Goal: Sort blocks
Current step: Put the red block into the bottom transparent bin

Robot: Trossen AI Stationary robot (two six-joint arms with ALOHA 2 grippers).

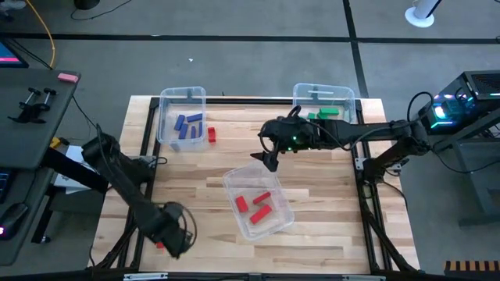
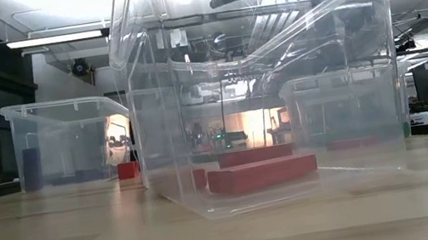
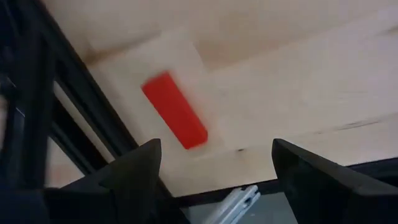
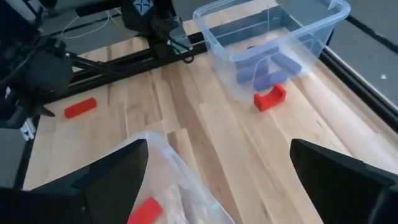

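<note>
My left gripper [image 1: 176,234] is open and hovers low over the table's near left corner. A red bar [image 3: 174,110] lies flat on the wood just ahead of its fingers, also seen as the red bar [image 1: 160,244]. My right gripper [image 1: 269,160] is open and empty above the far rim of the centre bin [image 1: 258,201], which holds three red blocks [image 2: 261,173]. Another red block [image 4: 269,98] rests on the table beside the bin of blue blocks [image 1: 181,117]. Green blocks [image 1: 324,114] sit in the far right bin.
Three clear bins stand on the table: far left [image 4: 273,37], far right [image 1: 323,97] and centre. A black frame rail [image 3: 81,118] runs along the table edge close to the left gripper. Bare wood lies between the bins and along the near right side.
</note>
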